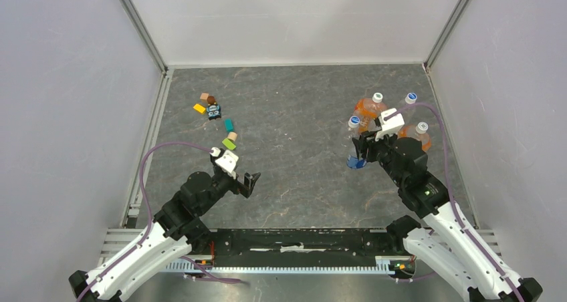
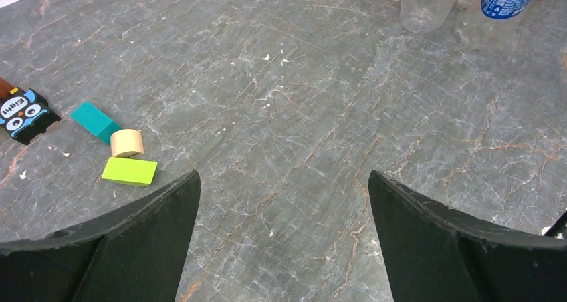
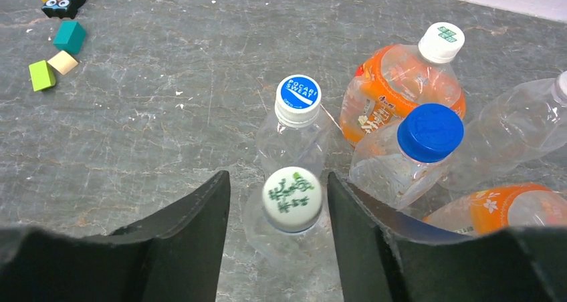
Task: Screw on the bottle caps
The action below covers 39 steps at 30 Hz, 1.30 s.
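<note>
1. Bottles upright: the nearer bottle (image 3: 287,248) stands between the right gripper's (image 3: 277,179) fingers, the farther bottle (image 3: 294,148) just beyond their tips.
2. Right fingers are parted either side of the nearer neck, apparently gripping nothing. The left gripper (image 2: 284,178) is spread wide over the bare tabletop (image 2: 301,115), far from both bottles.
3. The white cap (image 3: 291,198) and the blue-printed cap (image 3: 298,98) both look seated, so little seems left.
</note>
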### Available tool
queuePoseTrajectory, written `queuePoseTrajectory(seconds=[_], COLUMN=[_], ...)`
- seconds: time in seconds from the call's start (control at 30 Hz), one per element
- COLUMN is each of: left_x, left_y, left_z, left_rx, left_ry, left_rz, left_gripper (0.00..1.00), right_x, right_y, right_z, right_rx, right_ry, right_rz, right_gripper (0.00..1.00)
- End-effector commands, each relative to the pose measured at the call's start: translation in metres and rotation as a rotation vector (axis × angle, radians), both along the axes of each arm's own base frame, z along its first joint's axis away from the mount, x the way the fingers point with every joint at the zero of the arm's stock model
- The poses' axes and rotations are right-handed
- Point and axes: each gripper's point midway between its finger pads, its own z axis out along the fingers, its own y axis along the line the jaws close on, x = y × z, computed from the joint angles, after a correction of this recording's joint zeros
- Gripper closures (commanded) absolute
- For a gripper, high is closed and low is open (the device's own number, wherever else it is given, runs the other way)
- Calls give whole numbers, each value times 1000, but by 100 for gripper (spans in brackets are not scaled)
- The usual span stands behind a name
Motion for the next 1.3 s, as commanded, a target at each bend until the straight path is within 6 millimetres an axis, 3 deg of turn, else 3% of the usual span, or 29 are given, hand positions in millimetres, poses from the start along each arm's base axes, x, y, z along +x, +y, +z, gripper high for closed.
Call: queuePoseTrajectory(seconds=[0.0,0.07,0.13,0.33,0.53,0.83,1.03,1.27], left_x=[0,0,-1,3,-9,-26,-37,-38], left_y=[-3,-2,-1,19,36,67,83,89], left_z=[13,13,14,33,65,109,114,96], left_rx=[-51,-55,-64,-184,-211,-444,-498,-475], left_ry=[-7,2,3,12,15,-54,-90,-59], left_rz=[4,8,17,159,190,273,293,322], left_gripper=[0,0,0,0,0,0,0,0], right_x=[-1,-4,-9,-27,-54,-91,-101,-109], right_y=[-2,-4,-8,-31,-65,-114,-136,-160], right_z=[40,51,65,95,112,93,81,71], right_rx=[33,39,49,50,50,70,60,127], right_ry=[-94,-116,-148,-240,-393,-556,-539,-479], right_rz=[4,5,0,-61,-145,-297,-392,-533], right_gripper=[34,27,3,2,2,2,2,2])
